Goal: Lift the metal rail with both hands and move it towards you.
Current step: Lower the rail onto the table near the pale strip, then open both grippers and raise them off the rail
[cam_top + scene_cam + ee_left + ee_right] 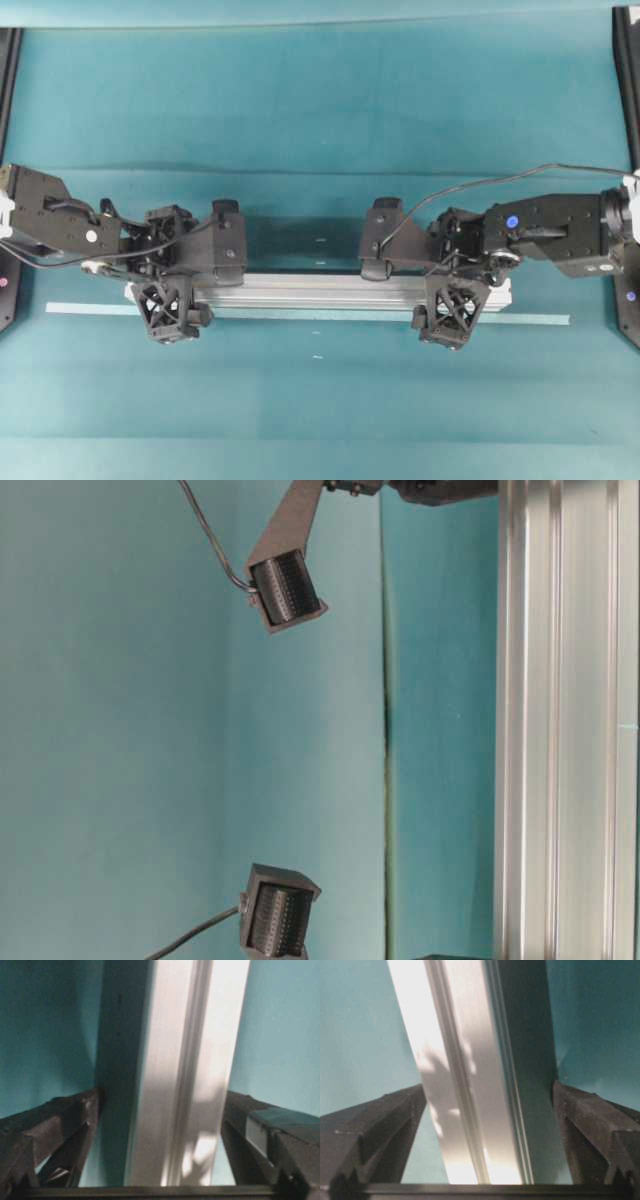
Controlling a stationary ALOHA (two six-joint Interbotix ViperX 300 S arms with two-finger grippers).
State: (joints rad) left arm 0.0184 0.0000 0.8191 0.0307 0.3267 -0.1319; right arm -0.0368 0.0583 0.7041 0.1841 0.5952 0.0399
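I am seeing both sets of jaws standing wide, straddling the metal rail [330,290] without clamping it. In the left wrist view the left gripper [160,1125] is showing teal cloth between each finger and the rail [185,1070]; the right wrist view is showing the same around the right gripper [487,1130], with gaps on both sides of the bar [470,1085].

The rail is lying flat on the teal table [320,120], running left to right, just beside a thin pale tape strip [80,309] on its near side. Its long edges are running roughly parallel to that strip. Open cloth is stretching toward the near edge and also behind the arms.

From overhead, the left gripper [170,300] and the right gripper [455,305] are sitting just inside the rail's two ends, which are showing past them. The table-level view is cutting the rail [565,720] off at both ends and showing only parts of the arms.

Both arms are reaching inward from the sides, wrists pointing down over the bar.
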